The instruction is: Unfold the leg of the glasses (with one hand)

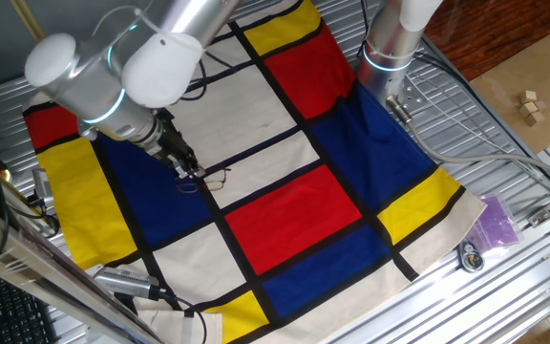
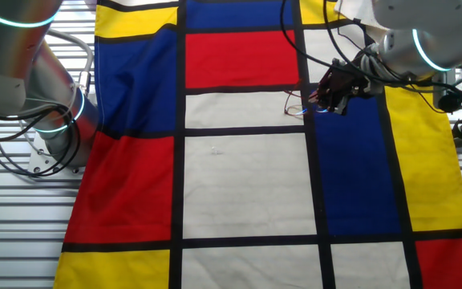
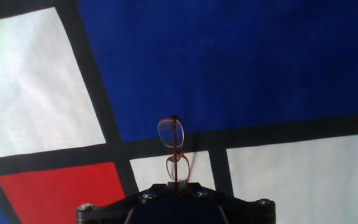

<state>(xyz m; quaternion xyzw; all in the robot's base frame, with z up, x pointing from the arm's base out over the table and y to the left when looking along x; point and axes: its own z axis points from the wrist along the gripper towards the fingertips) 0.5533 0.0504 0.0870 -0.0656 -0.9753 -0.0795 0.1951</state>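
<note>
Currently gripper (image 1: 191, 170) pinches glasses (image 3: 173, 149) narrowly at frame end; thin wire could slip or bend.

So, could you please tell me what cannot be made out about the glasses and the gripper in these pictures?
- Fingertips: in the hand view the gripper body covers them, so its hold on the glasses is unclear.
- Glasses' leg: too thin to tell whether it is folded, in one fixed view and the other fixed view.

Ribbed metal table (image 1: 504, 287) under colour-block cloth (image 1: 294, 215); wooden floor (image 1: 490, 43) beyond; even light.
</note>
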